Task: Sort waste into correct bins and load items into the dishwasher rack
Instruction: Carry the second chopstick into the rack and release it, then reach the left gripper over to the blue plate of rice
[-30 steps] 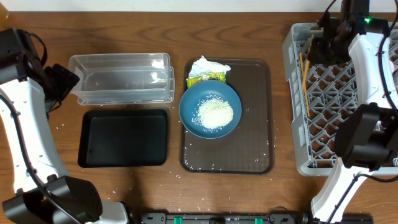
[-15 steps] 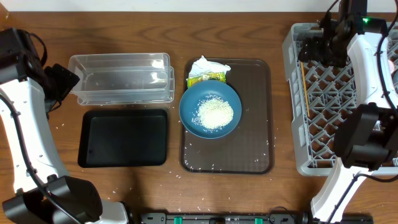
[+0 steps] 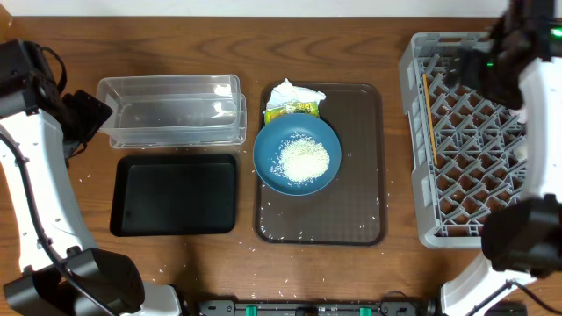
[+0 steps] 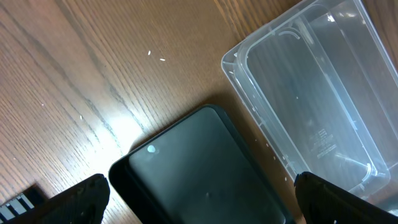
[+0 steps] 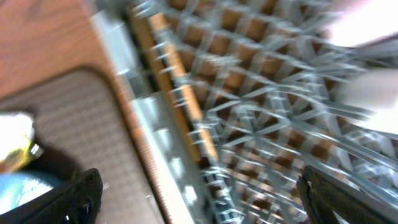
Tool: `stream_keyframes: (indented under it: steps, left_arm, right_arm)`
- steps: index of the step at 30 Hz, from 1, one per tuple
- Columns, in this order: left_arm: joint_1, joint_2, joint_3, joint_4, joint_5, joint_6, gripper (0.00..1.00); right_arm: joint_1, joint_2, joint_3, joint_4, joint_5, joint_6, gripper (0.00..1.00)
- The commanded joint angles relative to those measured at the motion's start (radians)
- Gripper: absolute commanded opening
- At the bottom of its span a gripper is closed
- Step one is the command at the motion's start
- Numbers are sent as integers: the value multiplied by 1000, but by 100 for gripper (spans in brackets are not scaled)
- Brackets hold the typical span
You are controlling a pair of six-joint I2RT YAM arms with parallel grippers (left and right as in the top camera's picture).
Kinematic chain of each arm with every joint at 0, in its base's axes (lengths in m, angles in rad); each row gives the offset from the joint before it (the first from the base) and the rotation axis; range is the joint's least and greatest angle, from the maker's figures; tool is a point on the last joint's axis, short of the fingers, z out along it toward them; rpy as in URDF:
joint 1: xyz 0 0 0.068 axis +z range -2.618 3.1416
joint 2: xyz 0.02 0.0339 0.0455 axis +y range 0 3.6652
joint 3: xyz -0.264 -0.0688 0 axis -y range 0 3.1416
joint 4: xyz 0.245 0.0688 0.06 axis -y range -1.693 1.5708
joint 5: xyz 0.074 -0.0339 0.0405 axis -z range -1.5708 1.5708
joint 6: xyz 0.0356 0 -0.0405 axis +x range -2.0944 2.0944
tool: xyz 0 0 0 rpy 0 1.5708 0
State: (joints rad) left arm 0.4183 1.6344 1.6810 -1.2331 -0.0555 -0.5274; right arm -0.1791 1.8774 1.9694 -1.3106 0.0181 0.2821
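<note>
Now that my right jaws have let go and pulled away, the chopsticks (image 3: 428,118) lie along the rack's (image 3: 413,189) left wall.
My left jaws and right jaws both stand released, empty. I count one clear tub (image 3: 171,110), one black tray (image 3: 174,195), one blue bowl (image 3: 268,149) holding rice (image 3: 304,161), one napkin (image 3: 294,92), one wrapper (image 3: 292,109).

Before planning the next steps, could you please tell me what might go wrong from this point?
The large dark-blue bowl holds loose white rice; racking it unemptied would likely drop grains through the grey lattice dishwasher rack. The thin wooden chopsticks might slip through that grid. The crumpled white napkin touches the yellow-green wrapper, so one grasp may take both.
</note>
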Motion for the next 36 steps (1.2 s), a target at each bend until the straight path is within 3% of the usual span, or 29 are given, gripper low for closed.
stream_keyframes:
  steps: [1, 14, 36]
  left_arm:
    - [3, -14, 16, -5, -5, -9, 98]
    - [3, -14, 16, -5, -5, -9, 98]
    - [3, -14, 16, -4, -6, -9, 98]
  right_arm:
    - [-85, 2, 3, -5, 129, 81, 99]
    - [-346, 2, 3, -4, -7, 114, 99]
    - [-364, 2, 3, 19, -7, 114, 99]
